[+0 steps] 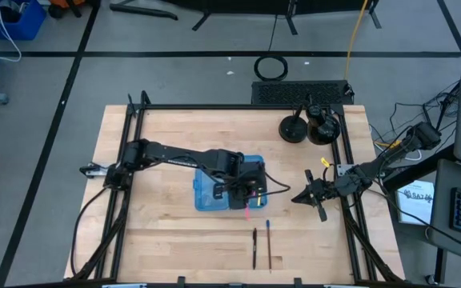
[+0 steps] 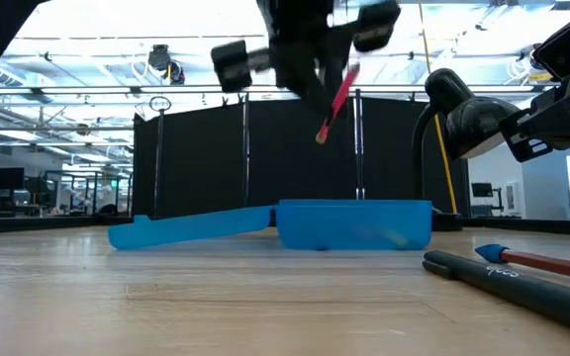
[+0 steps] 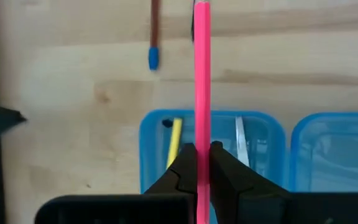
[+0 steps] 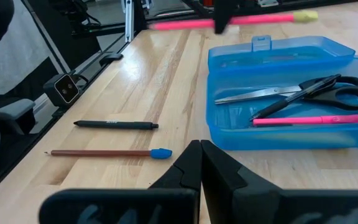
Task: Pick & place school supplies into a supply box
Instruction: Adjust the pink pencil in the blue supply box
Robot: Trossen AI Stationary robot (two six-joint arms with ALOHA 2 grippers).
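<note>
The translucent blue supply box (image 1: 205, 190) lies open near the table's middle, its lid (image 2: 191, 229) flat beside the tray (image 2: 354, 225). In the tray are black-handled scissors (image 4: 309, 93), a pink pen (image 4: 316, 119) and a yellow pencil (image 3: 174, 140). My left gripper (image 3: 202, 149) hovers over the box (image 3: 263, 130), shut on a pink pencil (image 3: 202, 74). A black pen (image 4: 117, 125) and a brown blue-tipped pencil (image 4: 110, 152) lie on the wood near the table's near edge. My right gripper (image 4: 201, 149) is shut and touches nothing, to the right of the box (image 4: 278, 68). My left gripper pinches the pink pencil about mid-length (image 3: 202, 134) between its two fingers (image 3: 219, 165). The fingers come from above, pointing down, and lie across the pencil. The pencil is lifted clear above the open box and tilts, one end (image 2: 323, 133) lower than the other.
Two black round stands (image 1: 293, 128) sit at the far right corner. Black frame rails (image 1: 126, 168) run along the table's left and right sides. The black pen (image 1: 254, 246) and blue-tipped pencil (image 1: 269, 244) lie side by side. Bare wood stretches left of the box.
</note>
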